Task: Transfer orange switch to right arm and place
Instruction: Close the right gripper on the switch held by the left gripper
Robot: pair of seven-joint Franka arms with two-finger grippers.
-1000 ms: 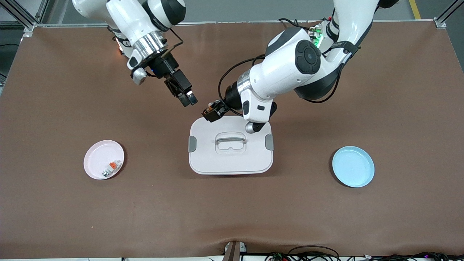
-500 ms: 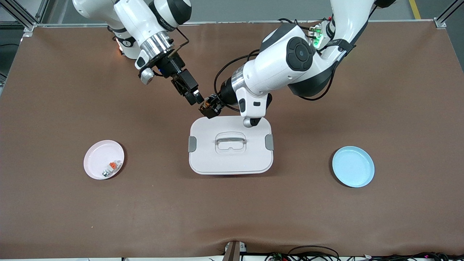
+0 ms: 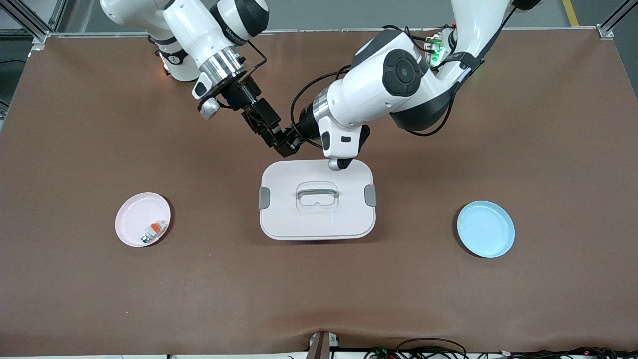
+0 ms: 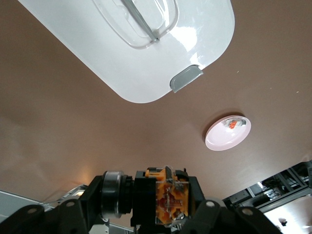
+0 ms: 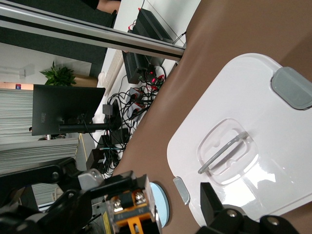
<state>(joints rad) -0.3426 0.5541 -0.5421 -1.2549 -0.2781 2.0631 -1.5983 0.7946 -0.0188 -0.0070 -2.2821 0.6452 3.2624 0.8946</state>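
The orange switch (image 3: 283, 142), a tiny black block with an orange face, is held in my left gripper (image 3: 287, 144), which is shut on it. The gripper is in the air over the table, just off the white box's edge on the robots' side. The left wrist view shows the switch (image 4: 165, 200) clamped between the jaws. My right gripper (image 3: 273, 134) is open and meets the left one. In the right wrist view the switch (image 5: 130, 204) sits between the right gripper's fingers (image 5: 214, 207), with a gap on one side.
A white lidded box (image 3: 319, 222) with a grey handle stands mid-table under the grippers. A pink plate (image 3: 132, 212) holding a whitish-grey part (image 3: 153, 230) lies toward the right arm's end. A blue plate (image 3: 486, 229) lies toward the left arm's end.
Both grippers have moved toward each other. The left one carried the switch toward the right arm. The right one moved sideways until its open fingers reached the switch.
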